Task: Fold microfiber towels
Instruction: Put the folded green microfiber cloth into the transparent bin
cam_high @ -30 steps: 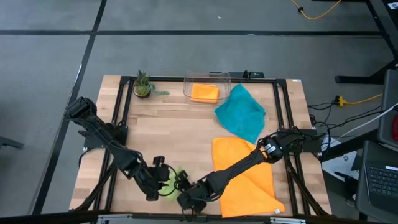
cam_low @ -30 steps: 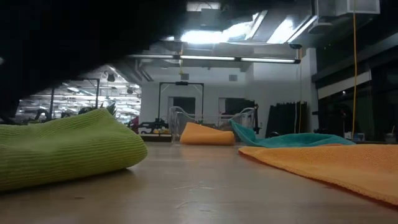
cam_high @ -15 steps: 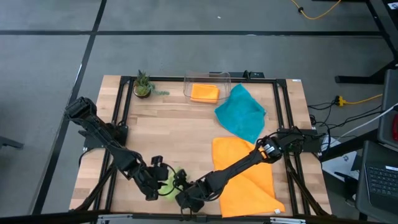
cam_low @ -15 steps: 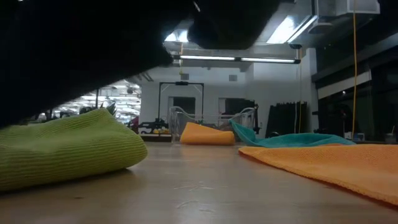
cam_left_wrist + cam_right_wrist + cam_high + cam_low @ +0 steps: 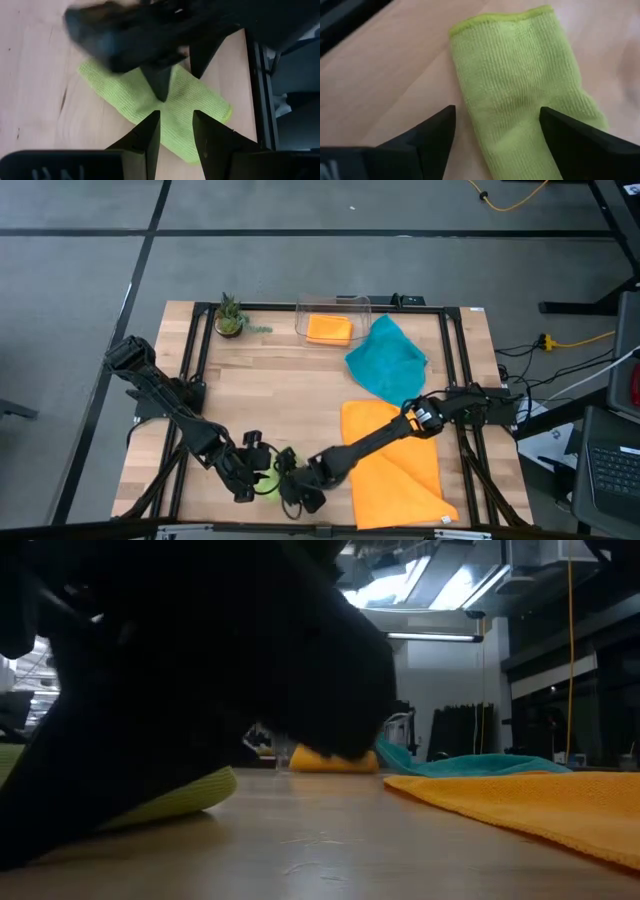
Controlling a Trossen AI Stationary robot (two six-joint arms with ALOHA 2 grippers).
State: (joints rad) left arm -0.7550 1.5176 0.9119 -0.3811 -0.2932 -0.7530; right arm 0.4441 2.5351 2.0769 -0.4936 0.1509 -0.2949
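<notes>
Both grippers meet at the folded lime-green ribbed microfiber towel [image 5: 520, 95]

Right gripper [image 5: 495, 132] spreads wide over it; left gripper [image 5: 175, 132], parted narrowly, is just beside. The towel lies well apart from the clear plastic bin [image 5: 333, 307].

A finely ribbed, matt knit is shown by the lime green towel [image 5: 520, 85]. Pale, smooth wood planks form the table [image 5: 290, 395]; the bin [image 5: 333, 306] is clear plastic.
</notes>
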